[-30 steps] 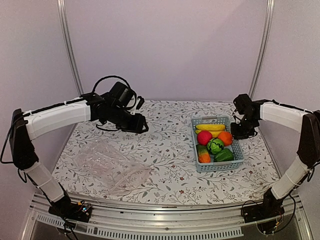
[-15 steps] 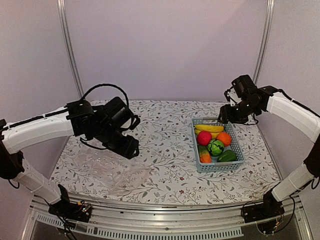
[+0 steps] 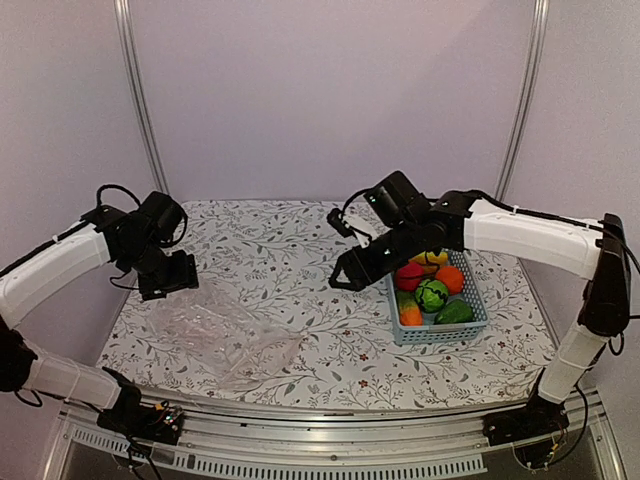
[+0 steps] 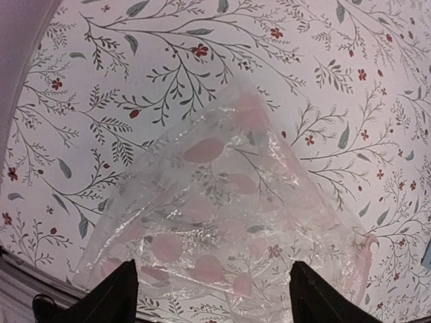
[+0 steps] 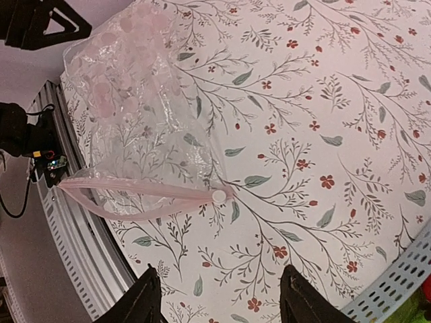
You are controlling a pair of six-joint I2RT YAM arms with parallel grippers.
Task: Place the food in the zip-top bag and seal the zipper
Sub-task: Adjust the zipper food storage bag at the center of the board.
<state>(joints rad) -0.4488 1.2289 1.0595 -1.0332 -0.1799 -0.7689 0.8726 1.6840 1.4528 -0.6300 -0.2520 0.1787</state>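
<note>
The clear zip-top bag [image 3: 215, 338] lies crumpled and empty on the flowered table at the front left. It fills the left wrist view [image 4: 229, 208] and shows in the right wrist view [image 5: 128, 101]. Its pink zipper [image 5: 135, 192] ends in a small pale tab [image 5: 219, 195] and stands slightly apart. The food lies in a blue basket [image 3: 470, 322]: red piece [image 3: 408, 275], orange piece [image 3: 450, 277], green ball [image 3: 431, 293], bananas [image 3: 437, 257]. My left gripper [image 3: 172, 283] hangs open over the bag's far left [image 4: 215, 303]. My right gripper [image 3: 346, 279] is open and empty above the table middle [image 5: 222, 303].
The basket's corner shows at the right wrist view's lower right [image 5: 397, 296]. The metal rail of the table's front edge [image 3: 330, 445] runs just beyond the bag's mouth. Frame posts [image 3: 140, 100] stand at the back corners.
My right arm has swung left from above the basket to the table middle, towards the bag. My left arm has pulled back left, from the table middle to over the bag's far left.
</note>
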